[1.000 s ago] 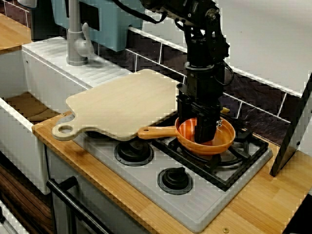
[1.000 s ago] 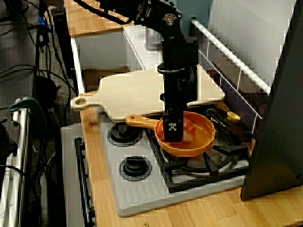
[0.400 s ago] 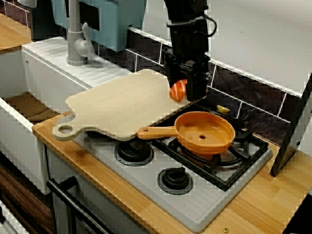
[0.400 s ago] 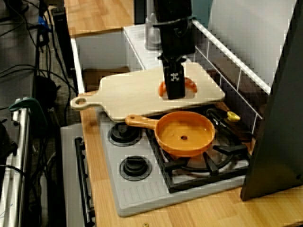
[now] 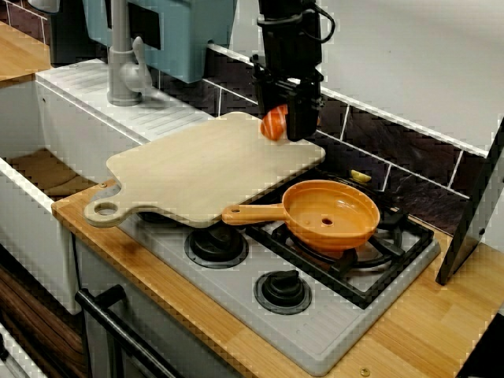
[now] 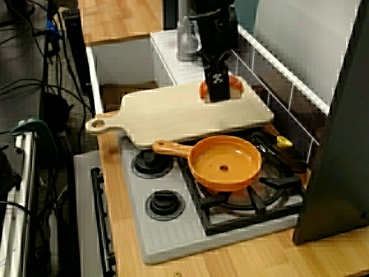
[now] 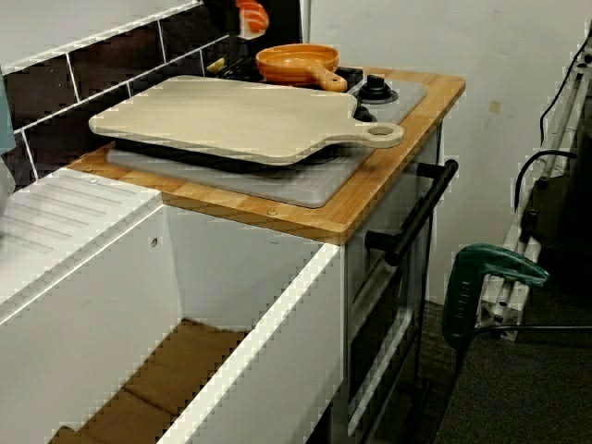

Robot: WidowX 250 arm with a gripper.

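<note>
Lifted clear of the shallow orange frying pan (image 5: 331,216), the black gripper (image 5: 287,126) now hangs above the far corner of the pale wooden paddle-shaped cutting board (image 5: 197,169). Its jaws clamp an orange-and-white toy fish slice (image 5: 272,124) at the pan's 11 o'clock.

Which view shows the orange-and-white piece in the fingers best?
The front view: the orange-and-white piece shows clear beside the fingers, over the cutting board. In the high side view the fingers cover its middle; the sink-end view shows it small, at the top edge.
</note>
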